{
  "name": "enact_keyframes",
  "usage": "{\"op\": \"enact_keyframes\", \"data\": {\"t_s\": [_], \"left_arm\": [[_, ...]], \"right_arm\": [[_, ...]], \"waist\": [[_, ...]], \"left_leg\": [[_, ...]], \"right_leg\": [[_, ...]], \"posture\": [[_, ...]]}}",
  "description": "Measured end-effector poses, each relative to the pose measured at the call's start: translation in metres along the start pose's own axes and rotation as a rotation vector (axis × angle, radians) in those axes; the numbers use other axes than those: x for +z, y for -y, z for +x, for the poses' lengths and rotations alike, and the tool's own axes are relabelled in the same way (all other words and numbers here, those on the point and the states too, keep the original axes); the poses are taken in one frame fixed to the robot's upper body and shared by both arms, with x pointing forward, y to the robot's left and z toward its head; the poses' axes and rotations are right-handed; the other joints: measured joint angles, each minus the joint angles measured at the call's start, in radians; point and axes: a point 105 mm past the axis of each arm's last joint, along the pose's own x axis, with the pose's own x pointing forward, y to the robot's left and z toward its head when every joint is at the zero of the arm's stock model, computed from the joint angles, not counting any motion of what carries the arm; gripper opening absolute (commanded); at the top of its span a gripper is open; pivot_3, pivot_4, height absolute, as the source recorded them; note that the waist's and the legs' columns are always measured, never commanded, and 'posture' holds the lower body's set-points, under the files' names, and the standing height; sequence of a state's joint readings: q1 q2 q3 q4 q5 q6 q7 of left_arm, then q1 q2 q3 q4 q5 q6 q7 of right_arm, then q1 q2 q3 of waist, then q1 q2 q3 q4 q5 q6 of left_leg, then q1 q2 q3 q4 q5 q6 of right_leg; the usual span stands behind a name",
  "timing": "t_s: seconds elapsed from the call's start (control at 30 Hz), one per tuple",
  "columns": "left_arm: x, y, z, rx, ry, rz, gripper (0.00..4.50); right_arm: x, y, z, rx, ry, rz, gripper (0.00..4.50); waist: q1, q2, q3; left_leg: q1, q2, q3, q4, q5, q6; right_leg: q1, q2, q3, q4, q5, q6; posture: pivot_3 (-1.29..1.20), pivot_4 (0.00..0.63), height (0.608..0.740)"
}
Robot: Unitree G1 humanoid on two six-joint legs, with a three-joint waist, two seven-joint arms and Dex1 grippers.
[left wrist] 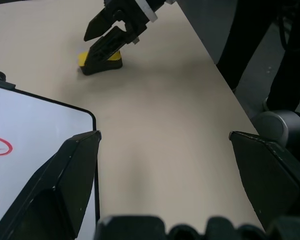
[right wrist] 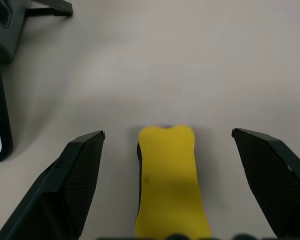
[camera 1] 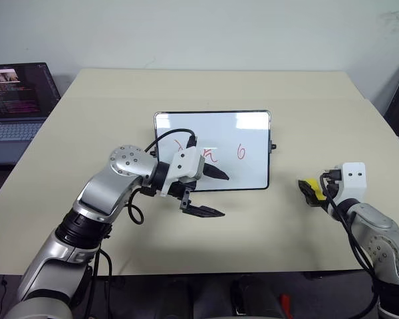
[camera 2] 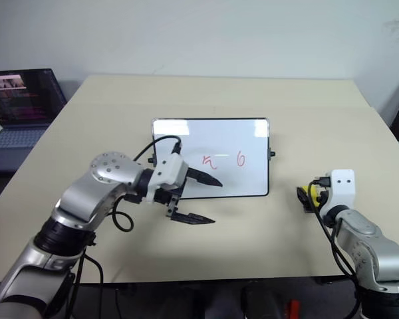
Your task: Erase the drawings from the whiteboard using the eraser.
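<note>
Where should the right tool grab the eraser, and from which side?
Probably across the eraser's narrow waist, pinching its two long sides, coming in low from the robot's side. It lies flat on the table, yellow side up, already lengthwise between the open fingers of the right tool, with bare table on both flanks.

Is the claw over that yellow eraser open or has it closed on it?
Open. The right gripper has both fingers spread wide, with the eraser lying between them on the table, touching neither.
</note>
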State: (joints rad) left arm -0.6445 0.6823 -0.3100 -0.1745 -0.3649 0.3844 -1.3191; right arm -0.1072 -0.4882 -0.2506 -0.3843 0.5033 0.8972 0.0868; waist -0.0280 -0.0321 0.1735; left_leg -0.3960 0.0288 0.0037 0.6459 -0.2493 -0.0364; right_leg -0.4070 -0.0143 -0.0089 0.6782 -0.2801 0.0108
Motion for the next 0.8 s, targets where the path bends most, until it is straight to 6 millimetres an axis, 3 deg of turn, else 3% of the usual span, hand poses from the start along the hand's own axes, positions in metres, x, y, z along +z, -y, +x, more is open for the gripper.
{"op": "enact_keyframes", "data": {"t_s": [0.73, 0.8], "left_arm": [[0.001, -0.003, 0.004, 0.025, 0.003, 0.010, 4.50], [0.001, -0.004, 0.004, 0.034, 0.001, 0.012, 4.50]], "right_arm": [[-0.016, 0.008, 0.012, 0.017, -0.059, 0.022, 4.47], [-0.016, 0.009, 0.013, 0.013, -0.059, 0.019, 4.10]], "waist": [[0.000, 0.000, 0.000], [0.000, 0.000, 0.000]], "left_leg": [[0.000, 0.000, 0.000, 0.000, 0.000, 0.000], [0.000, 0.000, 0.000, 0.000, 0.000, 0.000]], "right_leg": [[0.000, 0.000, 0.000, 0.000, 0.000, 0.000], [0.000, 0.000, 0.001, 0.000, 0.000, 0.000]], "posture": [[0.00, 0.150, 0.740], [0.00, 0.150, 0.740]]}}
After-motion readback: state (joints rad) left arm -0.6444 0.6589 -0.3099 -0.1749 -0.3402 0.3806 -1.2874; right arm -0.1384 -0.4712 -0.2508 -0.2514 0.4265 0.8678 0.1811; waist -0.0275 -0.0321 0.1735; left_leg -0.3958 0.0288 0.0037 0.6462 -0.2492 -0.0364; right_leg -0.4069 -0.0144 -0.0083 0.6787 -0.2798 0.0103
